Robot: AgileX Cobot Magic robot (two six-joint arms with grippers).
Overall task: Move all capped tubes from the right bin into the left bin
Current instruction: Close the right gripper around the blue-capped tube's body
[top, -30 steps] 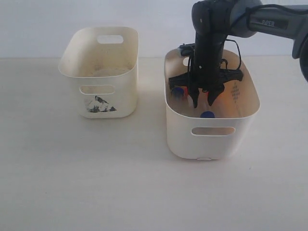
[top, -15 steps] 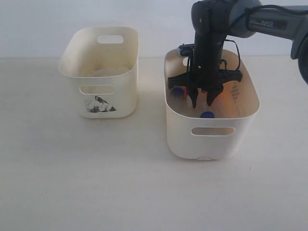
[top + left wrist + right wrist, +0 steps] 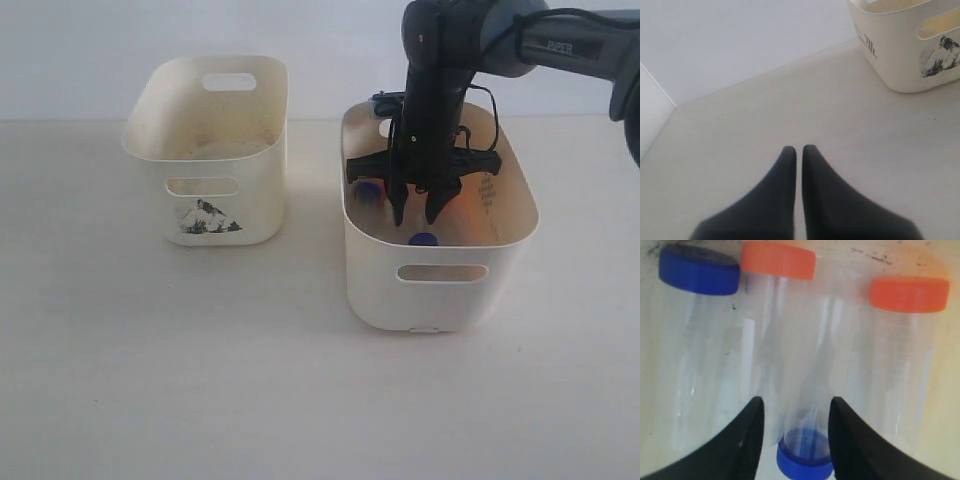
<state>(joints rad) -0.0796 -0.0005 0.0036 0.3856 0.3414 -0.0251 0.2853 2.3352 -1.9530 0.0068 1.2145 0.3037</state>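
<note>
Externally, the jaws of the right gripper (image 3: 417, 220) hung inside the right bin (image 3: 440, 290). Jaws of the left gripper (image 3: 799, 150) were nearly closed, empty (bare worktop (image 3: 740, 130) beneath). Right jaws, parted, straddled a blue-capped tube (image 3: 805, 460); grip unclear.

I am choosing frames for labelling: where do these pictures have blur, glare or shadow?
Exterior view: even soft light, a faint shadow beside the right bin; the right hand blocks much of its inside. Right wrist view: glare streaks on the clear capped tubes, and the blue-capped tube between the fingers is blurred. Left wrist view: the left hand is dark, without detail; the left bin is sharper.
</note>
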